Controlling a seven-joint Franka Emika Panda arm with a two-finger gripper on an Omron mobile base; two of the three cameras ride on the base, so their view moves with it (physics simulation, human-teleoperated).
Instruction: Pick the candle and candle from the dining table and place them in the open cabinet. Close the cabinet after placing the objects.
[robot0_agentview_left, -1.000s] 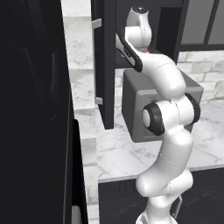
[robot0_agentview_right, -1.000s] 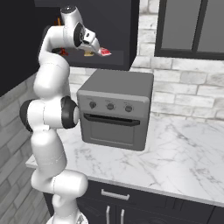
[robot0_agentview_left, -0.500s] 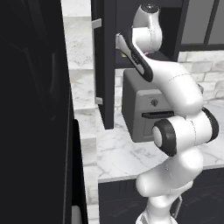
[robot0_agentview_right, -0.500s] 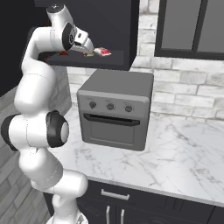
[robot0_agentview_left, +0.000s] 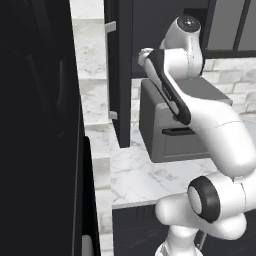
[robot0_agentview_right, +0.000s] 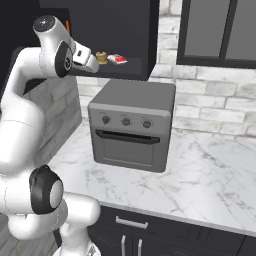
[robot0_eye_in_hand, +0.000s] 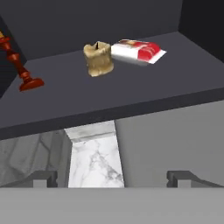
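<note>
Looking along the hand view, we've got the gripper (robot0_eye_in_hand: 112, 178) spread wide with nothing between its tips; both dark finger tips sit at the bottom of the frame, well apart. Right above them, across the middle of the frame, runs the dark shelf of the cabinet (robot0_eye_in_hand: 131, 94).

On that shelf, upper middle, there's a stubby tan candle (robot0_eye_in_hand: 98, 58) standing upright with a little black wick. Just to its right, touching or nearly so, lies a flat red and white packet (robot0_eye_in_hand: 138, 51). Over at the far left edge we see the second candle, a red candlestick (robot0_eye_in_hand: 19, 65), upright on its round base and well apart from the tan one.

Below the shelf edge, a strip of white marble counter (robot0_eye_in_hand: 94, 159) shows in the lower middle.

In the right base view the hand hangs at upper left, just in front of the shelf, with the tan candle and packet behind it. Under the cabinet sits a grey toaster oven (robot0_agentview_right: 134, 131) mid-frame. In the left base view the cabinet door (robot0_agentview_left: 120, 75) stands open, edge-on, at upper middle.
</note>
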